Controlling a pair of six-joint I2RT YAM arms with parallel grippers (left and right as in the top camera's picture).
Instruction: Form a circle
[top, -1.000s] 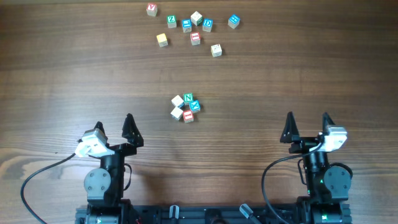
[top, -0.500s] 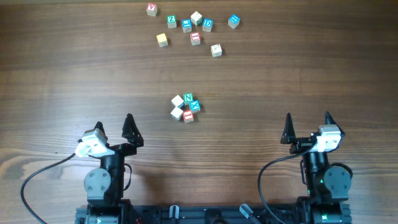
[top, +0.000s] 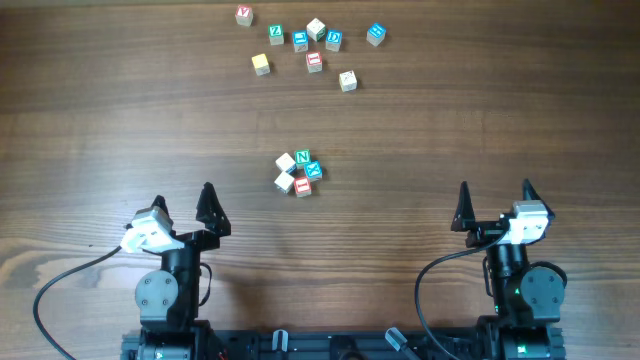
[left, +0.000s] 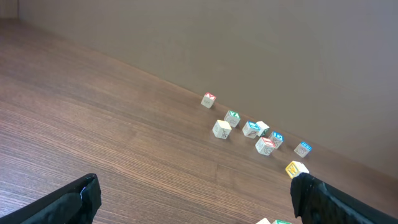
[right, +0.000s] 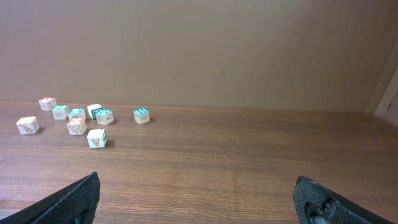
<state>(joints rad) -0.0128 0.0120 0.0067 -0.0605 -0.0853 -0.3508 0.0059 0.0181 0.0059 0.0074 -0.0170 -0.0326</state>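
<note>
The circle (top: 299, 172) is a tight ring of small letter cubes at mid-table: a green "N" cube (top: 302, 157), a blue one (top: 314, 169), a red one (top: 303, 186) and two pale ones. Only its top edge (left: 273, 221) shows at the bottom of the left wrist view. My left gripper (top: 182, 197) (left: 196, 190) is open and empty, near the front edge, left of and below the ring. My right gripper (top: 495, 190) (right: 198, 190) is open and empty too, far right of the ring. Neither touches a cube.
Several loose letter cubes (top: 310, 45) lie scattered at the table's far edge, also seen as loose cubes (left: 249, 127) in the left wrist view and loose cubes (right: 81, 118) in the right. A yellow cube (top: 261, 64) lies at their left. Bare wood separates both grippers from the cubes.
The right wrist has turned slightly in place. The left arm and all the cubes have stayed where they were.
</note>
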